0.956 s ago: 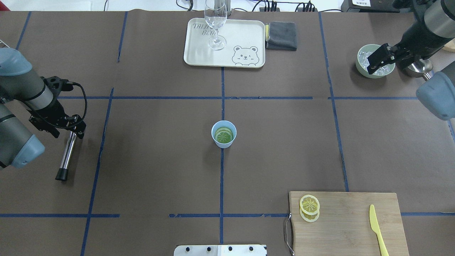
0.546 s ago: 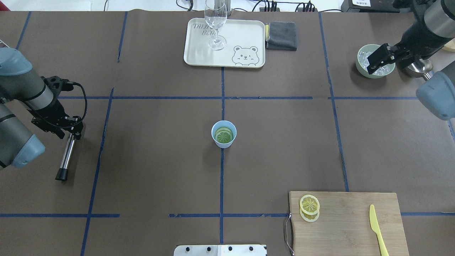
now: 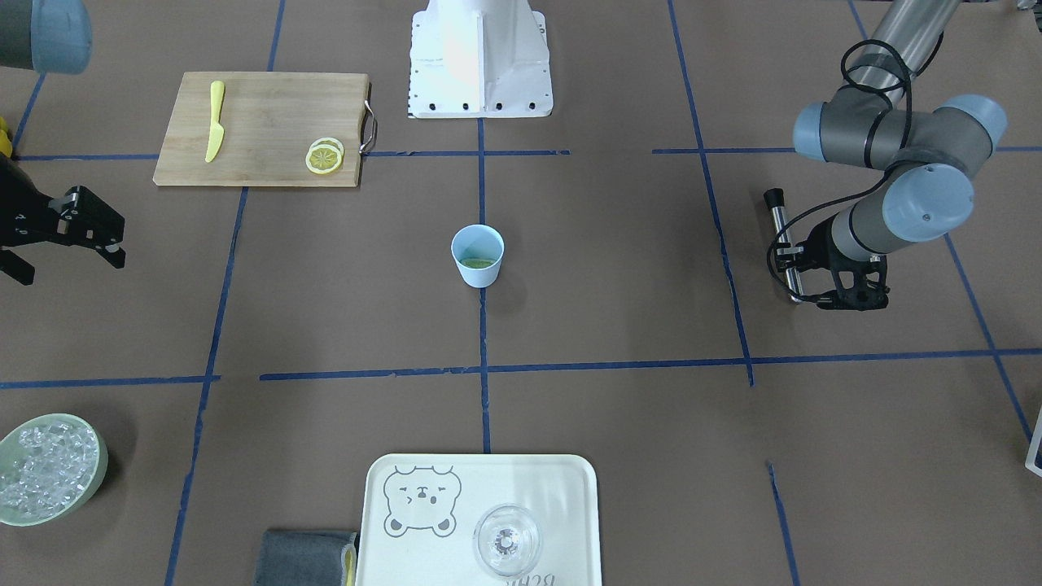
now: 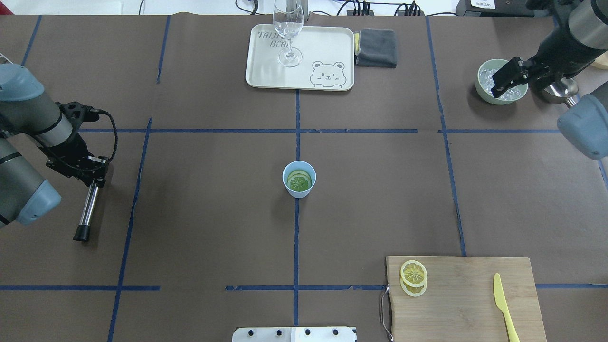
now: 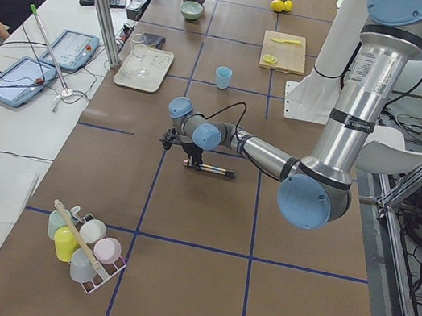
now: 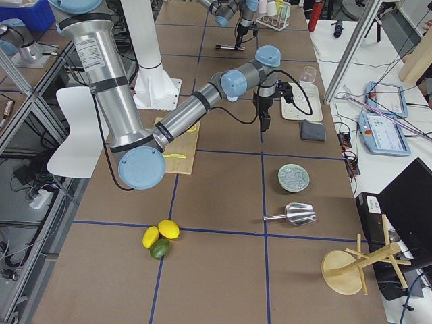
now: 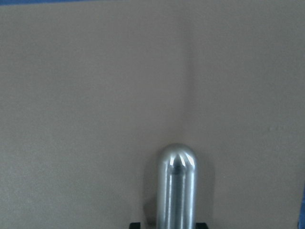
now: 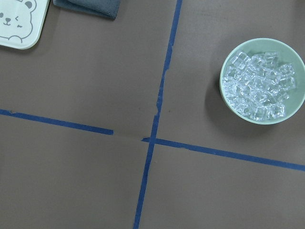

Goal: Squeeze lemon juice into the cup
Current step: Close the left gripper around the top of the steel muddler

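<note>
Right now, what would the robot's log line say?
lemon slice: in cup | left tool: at end of metal rod, grip unclear | right tool: open, raised near ice bowl

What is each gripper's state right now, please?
Left gripper: straddling the metal rod's end; grip cannot be told.
Right gripper: open, empty, raised near the ice bowl.

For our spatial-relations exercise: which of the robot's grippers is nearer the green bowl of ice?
Right. The right gripper hangs close by the bowl of ice; the left gripper is at the metal rod, across the table.
</note>
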